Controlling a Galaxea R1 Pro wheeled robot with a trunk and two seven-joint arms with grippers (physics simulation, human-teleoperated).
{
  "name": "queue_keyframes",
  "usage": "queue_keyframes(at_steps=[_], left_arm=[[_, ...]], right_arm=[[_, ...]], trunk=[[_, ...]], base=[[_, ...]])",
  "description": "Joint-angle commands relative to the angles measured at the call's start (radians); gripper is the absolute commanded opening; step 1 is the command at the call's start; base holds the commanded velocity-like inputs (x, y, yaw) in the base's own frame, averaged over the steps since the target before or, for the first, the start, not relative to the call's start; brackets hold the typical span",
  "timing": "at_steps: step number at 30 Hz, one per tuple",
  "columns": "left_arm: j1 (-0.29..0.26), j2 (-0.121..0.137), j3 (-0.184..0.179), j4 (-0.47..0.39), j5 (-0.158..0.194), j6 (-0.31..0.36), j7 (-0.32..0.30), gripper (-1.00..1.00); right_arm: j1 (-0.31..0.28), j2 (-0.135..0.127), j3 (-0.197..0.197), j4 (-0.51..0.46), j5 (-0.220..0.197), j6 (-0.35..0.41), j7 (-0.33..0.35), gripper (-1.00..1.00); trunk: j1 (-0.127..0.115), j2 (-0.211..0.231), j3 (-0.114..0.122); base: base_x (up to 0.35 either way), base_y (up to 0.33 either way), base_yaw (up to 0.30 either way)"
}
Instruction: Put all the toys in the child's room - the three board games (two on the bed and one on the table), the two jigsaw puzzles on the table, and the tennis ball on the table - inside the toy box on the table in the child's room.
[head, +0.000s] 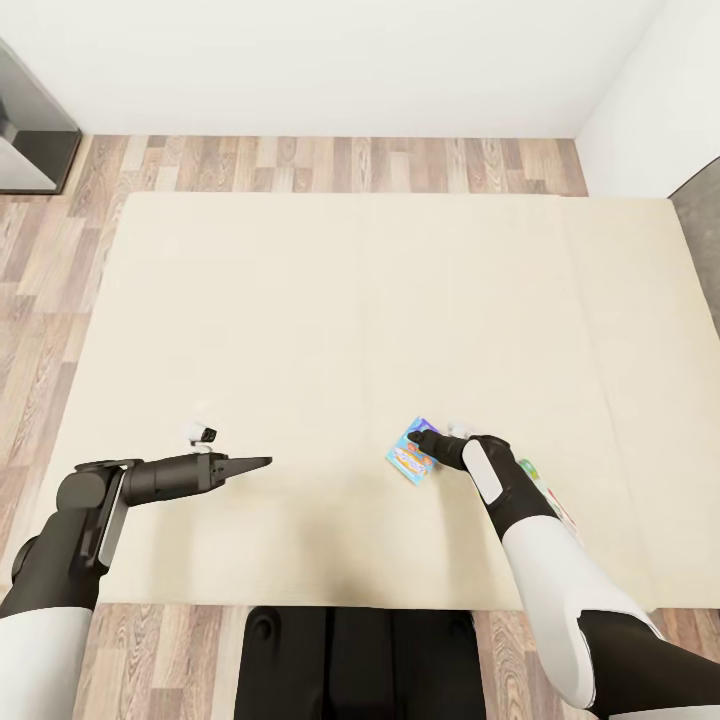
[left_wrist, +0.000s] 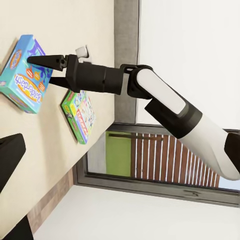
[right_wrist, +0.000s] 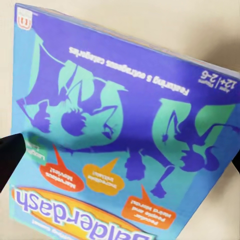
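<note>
On the beige bed (head: 300, 320) a blue board game (head: 409, 456) lies flat near the front edge. My right gripper (head: 418, 440) hangs open just over it, one finger on each side. The right wrist view looks straight down on the blue "Balderdash" lid (right_wrist: 125, 115), with dark fingertips (right_wrist: 7, 155) at the frame's edges. From the left wrist view, the right gripper (left_wrist: 42, 71) is spread above that blue box (left_wrist: 22, 82). A green-edged board game (left_wrist: 80, 115) lies beside it, mostly under my right forearm (head: 540, 478). My left gripper (head: 262, 462) is open and empty above the mattress.
Wood-plank floor (head: 330, 165) runs around the bed, with a white wall behind it. A dark grey cabinet (head: 30, 120) stands at the far left. The grey headboard (head: 702, 230) borders the bed on the right. A grey-framed window (left_wrist: 150, 155) is beyond the bed.
</note>
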Motion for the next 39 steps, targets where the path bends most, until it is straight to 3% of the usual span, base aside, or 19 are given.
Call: queue_keyframes(at_steps=[1, 39], left_arm=[[0.0, 0.0, 0.0, 0.0, 0.0, 0.011, -0.004, 1.0], [0.0, 0.0, 0.0, 0.0, -0.001, 0.011, -0.004, 1.0]], right_arm=[[0.0, 0.001, -0.004, -0.001, -0.01, 0.005, -0.006, 1.0], [0.0, 0.001, -0.004, -0.001, -0.011, 0.005, -0.006, 1.0]], trunk=[[0.001, -0.002, -0.001], [0.001, -0.002, -0.001]], base=[[0.0, 0.01, 0.0], [0.0, 0.027, 0.0]])
